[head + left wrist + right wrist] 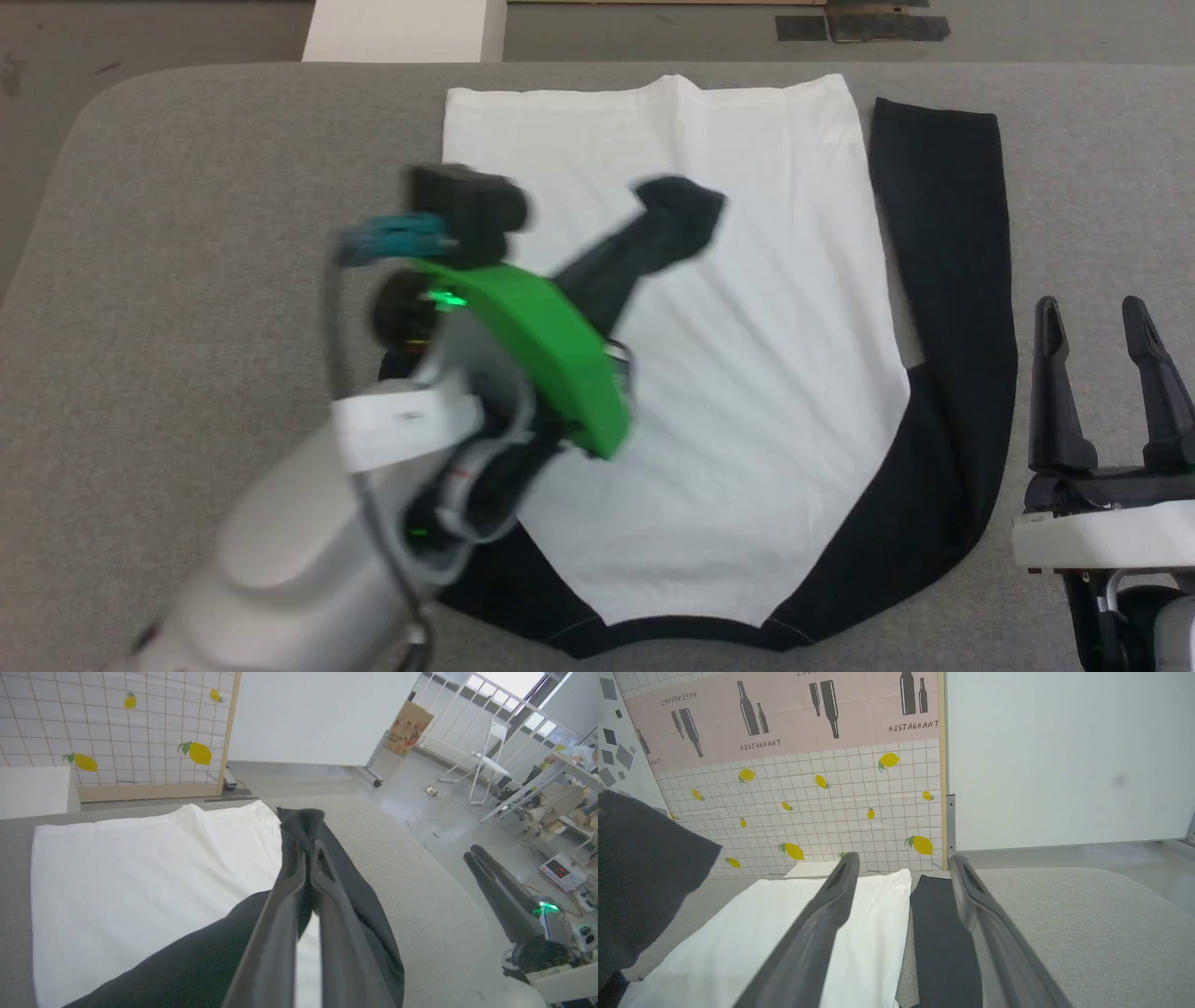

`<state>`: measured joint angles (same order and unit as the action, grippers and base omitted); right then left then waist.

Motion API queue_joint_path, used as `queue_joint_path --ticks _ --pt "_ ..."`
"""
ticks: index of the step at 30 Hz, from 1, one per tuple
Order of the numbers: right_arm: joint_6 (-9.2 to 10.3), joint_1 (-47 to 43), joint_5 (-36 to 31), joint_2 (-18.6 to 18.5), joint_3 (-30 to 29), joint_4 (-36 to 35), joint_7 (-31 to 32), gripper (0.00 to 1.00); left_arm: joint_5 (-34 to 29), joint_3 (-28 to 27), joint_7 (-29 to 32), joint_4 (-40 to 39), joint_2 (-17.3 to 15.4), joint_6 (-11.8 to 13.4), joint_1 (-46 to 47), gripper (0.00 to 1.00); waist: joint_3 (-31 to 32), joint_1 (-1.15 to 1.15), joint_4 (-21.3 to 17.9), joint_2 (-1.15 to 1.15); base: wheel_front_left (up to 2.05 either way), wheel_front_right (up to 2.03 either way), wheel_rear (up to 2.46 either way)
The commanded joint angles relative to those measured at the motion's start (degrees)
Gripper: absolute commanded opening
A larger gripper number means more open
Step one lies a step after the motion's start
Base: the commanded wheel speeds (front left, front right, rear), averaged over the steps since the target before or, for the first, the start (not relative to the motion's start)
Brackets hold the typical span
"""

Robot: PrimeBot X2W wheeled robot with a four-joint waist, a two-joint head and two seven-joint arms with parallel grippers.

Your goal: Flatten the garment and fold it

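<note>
White garment [775, 392], black sleeves, flat on grey table [187, 280]; one shoulder hidden behind pale forearm [280, 541]. Left gripper [680, 207] clamps lifted black cuff [301, 819]; right gripper [1100, 322] wide, empty.

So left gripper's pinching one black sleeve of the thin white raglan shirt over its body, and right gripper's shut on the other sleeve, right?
No. The right gripper is open and holds nothing; the head view shows it beside the other black sleeve, flat on the grey table. The left gripper does pinch the lifted sleeve over the white shirt body.
</note>
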<state>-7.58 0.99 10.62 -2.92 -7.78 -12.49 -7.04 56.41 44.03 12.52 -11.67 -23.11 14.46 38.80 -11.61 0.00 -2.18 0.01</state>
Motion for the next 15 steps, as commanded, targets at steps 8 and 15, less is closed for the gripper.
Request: queue_joint_path --ticks 8,15 --pt "0.09 1.11 0.62 0.04 0.74 0.26 -0.24 1.0 0.89 9.14 -1.63 24.07 15.89 -7.92 4.35 0.0 -2.78 0.0 -4.58 -0.01 0.0 0.0 0.0" --pt "0.09 2.36 1.38 0.04 2.42 1.85 -1.18 1.0 -2.07 16.35 -1.84 36.68 19.53 -11.33 6.48 0.0 -3.96 0.0 -8.21 -0.01 0.0 0.0 0.0"
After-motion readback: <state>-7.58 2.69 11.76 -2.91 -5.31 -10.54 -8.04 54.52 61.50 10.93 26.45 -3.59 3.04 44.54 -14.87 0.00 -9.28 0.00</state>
